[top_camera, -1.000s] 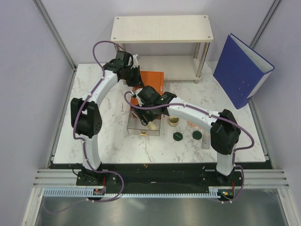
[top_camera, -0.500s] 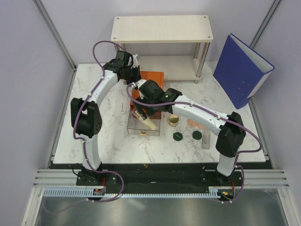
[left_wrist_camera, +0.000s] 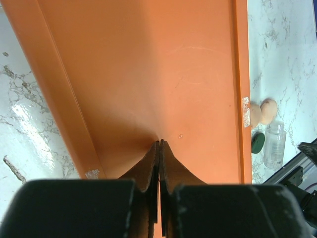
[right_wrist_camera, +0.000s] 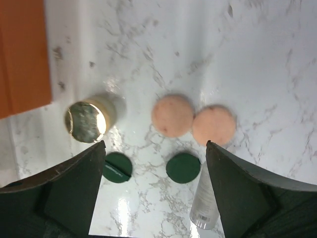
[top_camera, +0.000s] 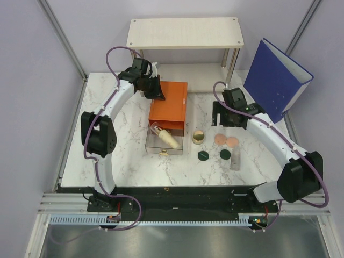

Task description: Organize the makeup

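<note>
The left arm [top_camera: 115, 102] and the right arm [top_camera: 269, 134] were built alike: smooth white link shells joined by bulky black joint housings, rounded at the elbows and shoulders. A thin purple cable [top_camera: 121, 48] left the wrist behind each gripper, looped free of the shell and followed the links back to a black base [top_camera: 102, 203]. The left gripper [left_wrist_camera: 159, 144] had dark, matt fingers [left_wrist_camera: 148, 163] that tapered to thin edges ahead of a black block with scuffed, pale-flecked corners. The right gripper [right_wrist_camera: 154, 144] had two dark wedge-shaped fingers [right_wrist_camera: 74, 183], broad at the rear, narrow at the tip, with lighter worn edges.
</note>
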